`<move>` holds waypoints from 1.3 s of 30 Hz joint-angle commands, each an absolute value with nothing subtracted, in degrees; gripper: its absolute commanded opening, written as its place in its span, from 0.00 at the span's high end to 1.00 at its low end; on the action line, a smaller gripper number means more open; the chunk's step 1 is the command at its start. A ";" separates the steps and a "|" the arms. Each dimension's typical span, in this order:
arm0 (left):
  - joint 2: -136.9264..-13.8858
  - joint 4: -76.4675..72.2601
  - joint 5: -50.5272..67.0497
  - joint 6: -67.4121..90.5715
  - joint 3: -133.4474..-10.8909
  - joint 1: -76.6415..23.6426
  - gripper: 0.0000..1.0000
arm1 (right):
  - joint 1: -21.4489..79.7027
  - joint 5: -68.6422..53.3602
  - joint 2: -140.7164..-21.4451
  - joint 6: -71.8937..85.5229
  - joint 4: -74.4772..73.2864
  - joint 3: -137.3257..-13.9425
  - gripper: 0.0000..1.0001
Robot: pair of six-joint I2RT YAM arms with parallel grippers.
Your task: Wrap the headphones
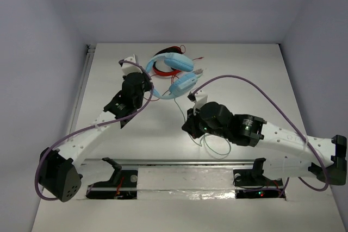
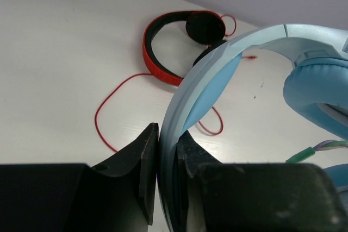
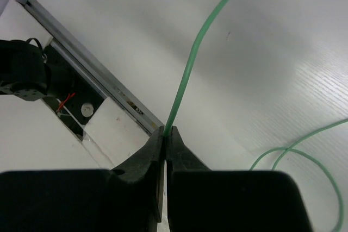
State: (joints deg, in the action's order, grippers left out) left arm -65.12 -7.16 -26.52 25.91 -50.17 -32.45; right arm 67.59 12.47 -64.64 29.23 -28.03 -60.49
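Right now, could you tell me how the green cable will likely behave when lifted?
Probably floppy: the green cable bends from the right hand and lies in slack loops on the table. Thin and smooth, it may slip in the pinch.

L wrist view: blue headphones (image 2: 209,88) cut by right + bottom edges, both earcups seen only in part. Headband's low end hidden betw. the left tool's (image 2: 167,134) fingers. Red-and-black headphones (image 2: 205,27): 2nd earcup mostly hidden behind blue headband.

R wrist view: green cable (image 3: 186,74) exits top edge, loop cut at right + bottom edges. Pinched bit hidden inside right tool (image 3: 165,131).

Top view: both tools' tips hidden under wrists; cable too thin to trace whole.
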 commanded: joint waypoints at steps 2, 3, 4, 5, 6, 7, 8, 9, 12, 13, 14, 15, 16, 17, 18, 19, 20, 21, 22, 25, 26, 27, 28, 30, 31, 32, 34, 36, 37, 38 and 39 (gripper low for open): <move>-67.14 -6.34 -30.58 22.25 -53.87 -36.82 1.00 | 68.20 16.61 -65.12 24.88 -34.18 -66.97 1.00; -67.67 -5.11 -30.50 21.89 -54.66 -37.44 1.00 | 68.20 17.22 -65.74 24.18 -34.71 -68.10 1.00; -68.20 -2.66 -29.89 21.36 -55.02 -38.66 1.00 | 68.20 18.10 -66.18 23.21 -36.28 -68.90 1.00; -69.16 -1.42 -29.27 20.75 -55.45 -39.19 1.00 | 68.20 18.63 -66.62 22.86 -37.34 -69.78 1.00; -70.30 2.51 -28.48 19.96 -56.85 -40.07 1.00 | 68.20 19.50 -67.40 21.98 -38.05 -70.83 1.00; -70.57 3.68 -27.95 19.43 -57.21 -40.60 1.00 | 68.20 19.51 -67.41 21.36 -38.06 -70.84 1.00; -70.66 4.65 -26.91 18.64 -57.39 -40.61 1.00 | 68.20 20.73 -67.67 20.92 -38.49 -71.27 1.00; -70.75 5.70 -25.24 17.85 -57.65 -40.61 1.00 | 68.20 21.70 -67.85 20.92 -39.19 -71.89 1.00; -70.14 10.01 -19.44 16.18 -58.53 -41.66 1.00 | 68.20 23.38 -67.24 19.87 -40.25 -72.86 1.00; -69.88 11.15 -15.86 15.39 -59.23 -41.66 1.00 | 68.20 23.81 -67.06 19.34 -40.86 -73.04 1.00; -69.26 12.73 -14.25 14.86 -59.59 -41.66 1.00 | 68.20 24.34 -66.80 18.99 -41.30 -73.47 1.00; -68.82 13.53 -12.32 14.24 -59.85 -41.66 1.00 | 68.20 25.13 -66.71 18.72 -41.74 -73.56 1.00; -68.12 15.01 -8.39 13.02 -60.46 -41.66 1.00 | 68.20 26.96 -66.71 18.29 -42.53 -73.74 1.00; -67.77 15.99 -6.70 12.40 -60.82 -41.66 1.00 | 68.20 28.20 -66.80 18.37 -42.97 -73.83 1.00; -67.42 16.95 -5.37 11.70 -61.26 -41.66 1.00 | 68.20 29.26 -66.80 18.28 -43.33 -73.83 1.00; -67.06 18.35 -3.27 11.08 -61.78 -41.66 1.00 | 68.20 31.01 -66.88 18.11 -43.77 -73.92 1.00; -66.54 19.41 -2.30 9.51 -62.14 -41.66 1.00 | 68.20 31.98 -66.88 18.11 -43.86 -74.00 1.00; -66.27 20.29 -1.59 9.06 -62.40 -41.66 1.00 | 68.20 32.60 -66.80 18.11 -43.86 -74.09 1.00; -66.10 21.61 -0.36 8.44 -62.75 -41.66 1.00 | 68.20 34.61 -66.80 17.93 -43.77 -74.18 1.00; -65.48 22.94 4.03 6.24 -62.14 -41.66 1.00 | 68.20 40.23 -66.80 17.76 -43.24 -74.53 0.99; -64.87 22.94 4.48 5.89 -61.70 -41.66 1.00 | 68.20 41.56 -66.97 17.67 -43.16 -74.71 0.99; -64.43 22.85 5.18 5.37 -61.18 -41.66 1.00 | 68.20 42.79 -67.06 17.67 -43.07 -74.71 0.98; -64.08 22.50 6.40 5.45 -60.13 -41.66 1.00 | 68.20 44.80 -67.23 17.58 -42.72 -74.71 0.98; -63.11 21.71 8.60 5.10 -59.24 -41.66 1.00 | 68.20 47.27 -67.41 17.75 -42.37 -74.88 0.96; -62.93 21.27 9.83 4.92 -58.54 -41.66 1.00 | 68.20 48.59 -67.41 17.67 -42.28 -74.88 0.96; -62.67 21.18 10.19 4.75 -58.36 -41.66 1.00 | 68.20 48.86 -67.59 17.40 -42.10 -75.06 0.94; -62.58 21.01 10.46 4.40 -57.92 -41.66 1.00 | 68.20 50.00 -67.85 16.70 -41.49 -74.97 0.88; -62.05 20.66 11.86 4.22 -57.83 -41.66 1.00 | 68.20 50.71 -68.55 16.52 -41.48 -74.71 0.82; -61.79 20.31 13.52 4.22 -58.01 -41.66 1.00 | 68.20 51.06 -68.82 16.44 -41.14 -74.53 0.81; -61.27 20.04 14.14 4.31 -58.01 -41.66 1.00 | 68.20 51.15 -68.99 16.35 -40.87 -74.36 0.80; -61.00 19.87 14.67 4.22 -58.01 -41.66 1.00 | 68.20 51.33 -69.17 16.43 -40.61 -73.83 0.78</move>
State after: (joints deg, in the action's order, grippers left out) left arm -64.86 22.50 7.27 4.91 -57.71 -41.25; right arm 68.42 44.91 -68.79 17.26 -43.05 -71.99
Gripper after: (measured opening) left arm 0.124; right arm 0.217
